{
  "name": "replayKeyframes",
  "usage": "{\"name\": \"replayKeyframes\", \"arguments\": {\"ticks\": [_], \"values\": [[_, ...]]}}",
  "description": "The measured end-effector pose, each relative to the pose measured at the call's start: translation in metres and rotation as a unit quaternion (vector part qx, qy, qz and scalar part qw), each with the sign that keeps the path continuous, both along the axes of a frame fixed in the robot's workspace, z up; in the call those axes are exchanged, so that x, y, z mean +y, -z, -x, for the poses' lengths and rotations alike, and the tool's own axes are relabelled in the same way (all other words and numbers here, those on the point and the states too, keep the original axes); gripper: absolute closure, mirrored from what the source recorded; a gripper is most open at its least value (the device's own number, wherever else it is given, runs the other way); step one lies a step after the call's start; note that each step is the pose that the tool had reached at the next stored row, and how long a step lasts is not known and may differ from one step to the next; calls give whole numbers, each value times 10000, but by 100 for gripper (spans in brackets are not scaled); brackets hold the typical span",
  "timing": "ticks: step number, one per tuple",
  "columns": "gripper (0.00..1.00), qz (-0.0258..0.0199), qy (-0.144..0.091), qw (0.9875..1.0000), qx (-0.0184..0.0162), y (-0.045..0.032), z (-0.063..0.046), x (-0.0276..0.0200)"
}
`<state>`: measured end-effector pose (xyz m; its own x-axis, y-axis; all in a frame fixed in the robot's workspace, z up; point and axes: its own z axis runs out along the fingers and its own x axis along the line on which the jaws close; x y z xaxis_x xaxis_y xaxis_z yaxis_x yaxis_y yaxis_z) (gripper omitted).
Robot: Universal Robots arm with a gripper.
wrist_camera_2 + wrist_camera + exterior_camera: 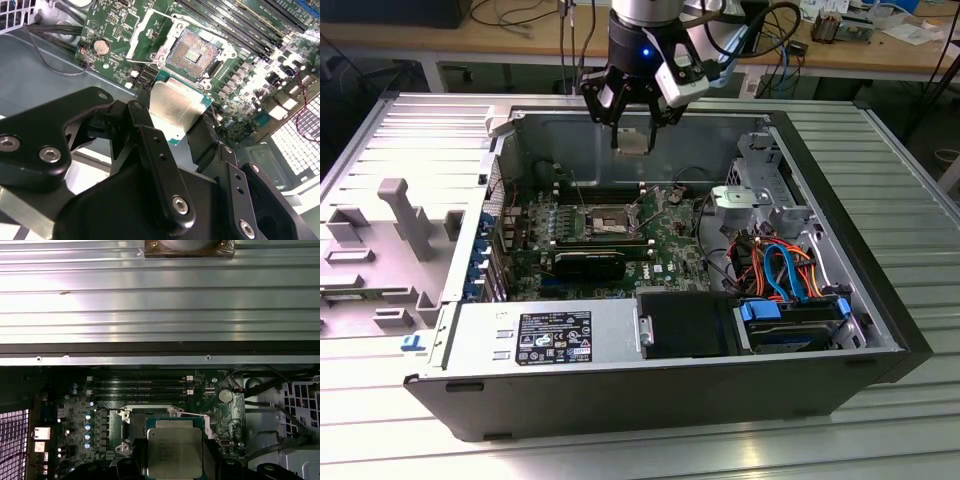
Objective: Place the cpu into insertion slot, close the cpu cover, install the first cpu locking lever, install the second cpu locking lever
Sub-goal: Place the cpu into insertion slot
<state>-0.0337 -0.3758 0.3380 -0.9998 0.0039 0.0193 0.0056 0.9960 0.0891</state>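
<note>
Second wrist view shows the gripper (171, 131) clamped on two opposite edges of the cpu (175, 102), held well above the uncovered insertion slot (192, 47), which lies below and slightly ahead.

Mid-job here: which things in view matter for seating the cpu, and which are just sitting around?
Job: gripper, shut on the cpu; insertion slot; cpu cover, swung open.
Bystanders: memory slots; coin battery; power supply; coloured cables.
</note>
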Motion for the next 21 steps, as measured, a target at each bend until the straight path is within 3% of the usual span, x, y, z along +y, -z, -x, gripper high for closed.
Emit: {"name": "replayKeyframes", "arguments": {"ticks": [9,21], "values": [[46,0,-134,9999,-1,26,39,-77],[46,0,-140,9999,0,68,48,-82]]}}
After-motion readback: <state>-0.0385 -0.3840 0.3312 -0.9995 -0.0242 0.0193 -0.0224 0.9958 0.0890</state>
